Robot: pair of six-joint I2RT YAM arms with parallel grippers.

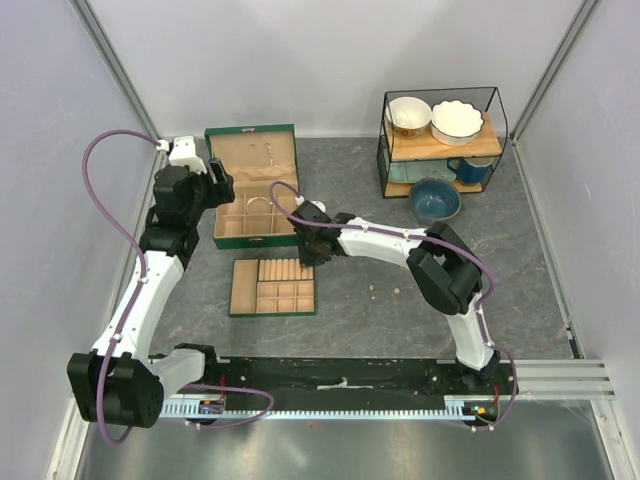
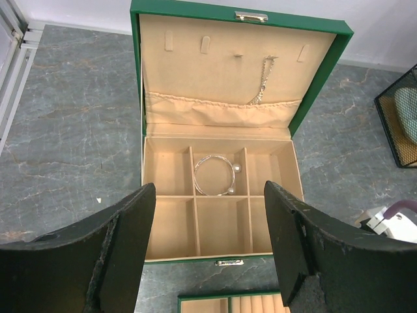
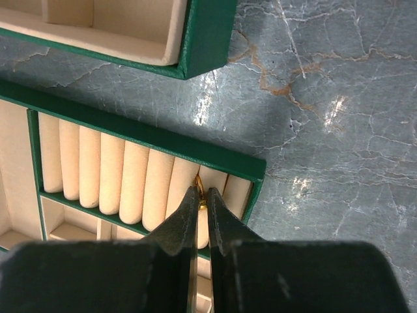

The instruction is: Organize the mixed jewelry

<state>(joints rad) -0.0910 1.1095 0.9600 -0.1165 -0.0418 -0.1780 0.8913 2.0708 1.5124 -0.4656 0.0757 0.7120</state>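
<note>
Overhead view of a grey marbled table (image 3: 326, 98) with two robot arms reaching in from the near edge. An open green box (image 2: 195, 8) sat toward the back left. Its lift-out tray (image 3: 150, 134) lay on the table just in front of it.

The right gripper (image 3: 202, 199) was poised over the right end of the tray, fingers pressed almost together and pinching a small gold ring (image 3: 199, 184). The ring hung at the fingertips, just above a groove between the last pale rolls (image 3: 133, 176). Whether it touched the padding could not be told.

The left gripper (image 2: 208, 195) hovered over the box with its fingers spread wide and holding nothing. Below it, a thin silver bangle (image 2: 212, 156) lay in the middle back compartment. A fine chain (image 2: 264, 81) hung inside the lid.

Two tiny pale specks (image 1: 372, 292) lay on the table right of the tray. They were too small to identify, though they may have been more jewelry.

Likely step: seating the ring in the groove. The risks looked real. The grip was on a thin edge, so the ring could twist or slip free. If let go too high or off-centre, it might rest on top of a roll or bounce off onto the table beside the tray's far right corner. If the fingertips pressed too deep, they could catch the padding and drag the loose tray as they lifted.
</note>
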